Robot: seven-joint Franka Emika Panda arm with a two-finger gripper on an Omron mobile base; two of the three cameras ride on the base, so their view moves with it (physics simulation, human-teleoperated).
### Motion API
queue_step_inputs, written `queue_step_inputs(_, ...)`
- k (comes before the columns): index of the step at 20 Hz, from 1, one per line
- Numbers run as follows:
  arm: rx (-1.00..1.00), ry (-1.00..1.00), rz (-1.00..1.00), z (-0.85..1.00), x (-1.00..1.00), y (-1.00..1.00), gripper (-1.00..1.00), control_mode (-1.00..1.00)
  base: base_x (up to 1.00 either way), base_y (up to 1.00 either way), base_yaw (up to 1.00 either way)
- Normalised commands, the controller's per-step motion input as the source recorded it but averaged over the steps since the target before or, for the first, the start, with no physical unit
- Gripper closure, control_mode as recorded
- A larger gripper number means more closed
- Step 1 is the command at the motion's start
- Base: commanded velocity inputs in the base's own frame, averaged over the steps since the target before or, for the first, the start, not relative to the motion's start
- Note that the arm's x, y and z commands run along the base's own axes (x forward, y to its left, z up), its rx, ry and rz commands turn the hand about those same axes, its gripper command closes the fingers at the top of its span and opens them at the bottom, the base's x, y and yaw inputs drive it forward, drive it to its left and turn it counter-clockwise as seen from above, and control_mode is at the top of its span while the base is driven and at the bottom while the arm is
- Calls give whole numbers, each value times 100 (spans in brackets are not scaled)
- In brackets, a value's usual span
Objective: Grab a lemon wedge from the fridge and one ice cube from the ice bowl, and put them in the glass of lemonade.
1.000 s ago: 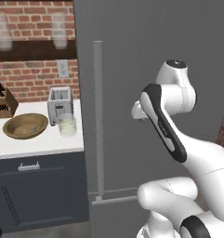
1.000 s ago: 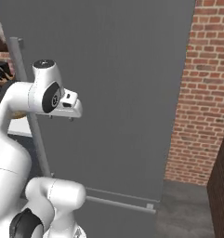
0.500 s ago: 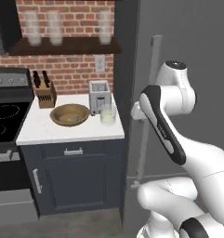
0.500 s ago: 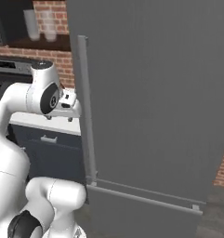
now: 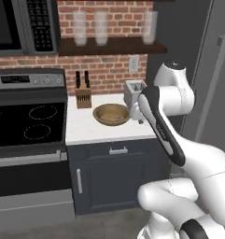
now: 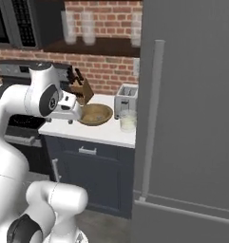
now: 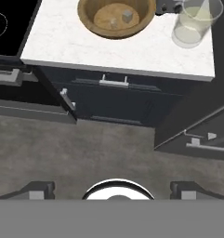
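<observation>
The brown wooden ice bowl [image 7: 115, 16] sits on the white counter [image 7: 85, 46] and holds two pale ice cubes [image 7: 127, 16]. To its right stands the glass of lemonade [image 7: 194, 23], also seen beside the toaster [image 6: 128, 121]. My gripper [image 7: 112, 190] hovers above the floor in front of the counter. It is open, and nothing lies between its fingertips [image 7: 36, 189]. The grey fridge [image 6: 192, 104] stands right of the counter with its doors shut. The lemon wedge is hidden.
A toaster [image 6: 125, 97] and a knife block [image 5: 83, 95] stand at the back of the counter. A black stove [image 5: 25, 121] adjoins it on the left. Tall glasses [image 5: 100, 28] line a shelf above. Dark cabinet fronts [image 7: 113, 97] sit below the counter.
The whole picture has shifted: the base has moved left, so the counter with the bowl now sits in the middle and the fridge at the right. The gripper stays open.
</observation>
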Motion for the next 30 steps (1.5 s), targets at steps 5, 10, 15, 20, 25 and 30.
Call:
queue_step_inputs(5,0,0,0,0,0,0,-100,100,86,0,-1)
queue_step_inputs(10,0,0,0,0,0,0,-100,100,67,0,-7)
queue_step_inputs(15,0,0,0,0,0,0,-100,100,5,19,-19)
queue_step_inputs(20,0,0,0,0,0,0,-100,100,18,28,-16)
queue_step_inputs(25,0,0,0,0,0,0,-100,100,29,44,-13)
queue_step_inputs(30,0,0,0,0,0,0,-100,100,42,56,-14)
